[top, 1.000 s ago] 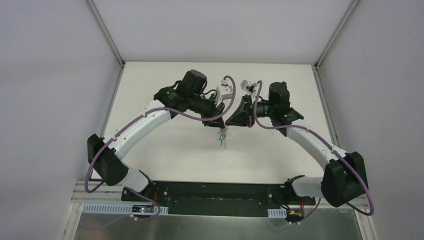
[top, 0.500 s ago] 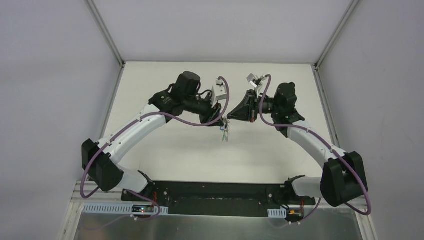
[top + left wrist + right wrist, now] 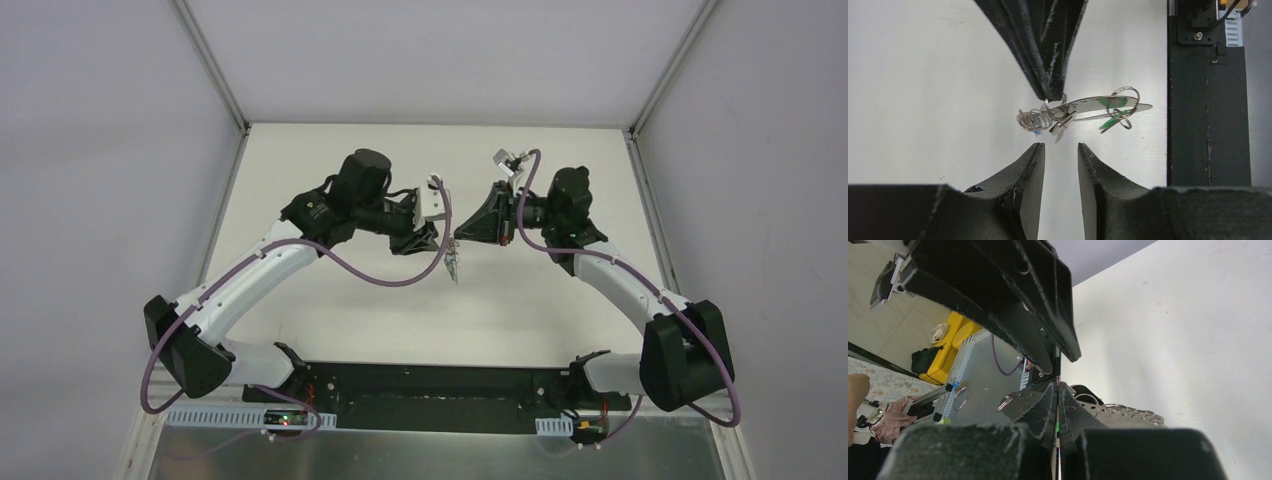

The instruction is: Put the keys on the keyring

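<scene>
**Right gripper holds the keyring aloft, left gripper open just short of it**

In the top view, the black base rail (image 3: 430,385) carries both arms at the near edge. Beyond it the arms bend inward and meet almost tip to tip above the middle of the white table (image 3: 330,300).

In the left wrist view, the left gripper (image 3: 1060,150) is nearest. Its two fingers stand parted by a narrow gap with nothing between them, and their tips stop just short of the bunch.

Past those tips the keyring (image 3: 1073,107) hangs in the air, clear of the table. Its short chain of silvery rings (image 3: 1033,120) is bunched at one end. The grey-beige strap loop (image 3: 1143,106), seen edge-on, reaches out the other way toward the base rail.

A green key (image 3: 1109,124) lies against the strap beside a split ring. A blue fleck under the chain is probably another key's head, though it is too small to be sure.

From the far side the right gripper (image 3: 1052,94) comes in against the left. Its fingers are pressed together on the metal where the chain meets the strap.

The right wrist view agrees: its own fingers are closed to a sliver, with the rings fanned out just beside them.
</scene>
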{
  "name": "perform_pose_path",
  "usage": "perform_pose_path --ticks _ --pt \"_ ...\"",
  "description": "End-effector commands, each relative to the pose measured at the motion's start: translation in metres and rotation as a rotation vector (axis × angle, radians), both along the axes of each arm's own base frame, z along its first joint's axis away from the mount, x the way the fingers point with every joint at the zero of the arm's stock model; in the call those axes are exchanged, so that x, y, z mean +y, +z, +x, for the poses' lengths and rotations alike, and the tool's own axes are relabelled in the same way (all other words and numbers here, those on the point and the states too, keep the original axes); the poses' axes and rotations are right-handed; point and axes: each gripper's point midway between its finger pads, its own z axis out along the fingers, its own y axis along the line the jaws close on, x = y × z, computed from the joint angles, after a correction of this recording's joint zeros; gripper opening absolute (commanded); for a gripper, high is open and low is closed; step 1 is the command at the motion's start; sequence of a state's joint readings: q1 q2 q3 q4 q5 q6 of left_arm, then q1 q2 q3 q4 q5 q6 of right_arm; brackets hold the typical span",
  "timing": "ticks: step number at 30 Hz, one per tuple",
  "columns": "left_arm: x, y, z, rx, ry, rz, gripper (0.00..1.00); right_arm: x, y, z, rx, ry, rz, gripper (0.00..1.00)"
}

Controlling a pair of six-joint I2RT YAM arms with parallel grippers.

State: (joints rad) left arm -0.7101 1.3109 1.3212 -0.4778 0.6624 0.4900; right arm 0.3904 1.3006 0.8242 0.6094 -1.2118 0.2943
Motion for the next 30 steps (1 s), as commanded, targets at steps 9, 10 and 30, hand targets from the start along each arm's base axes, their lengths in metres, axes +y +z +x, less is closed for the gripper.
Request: perform_pose_path --ticks 9,10,30 --pt "-0.011 0.005 0.003 -0.121 -0.007 0.062 0.29 0.0 0.008 0.006 -0.034 -0.009 0.022 0.0" --pt "-0.012 0.005 0.004 -0.12 -0.005 0.061 0.28 0.0 0.007 0.006 -0.033 -0.009 0.022 0.0" --pt "-0.022 -0.003 -0.003 -0.067 -0.036 0.056 0.24 -0.002 0.004 0.007 -0.031 -0.014 0.019 0.0"
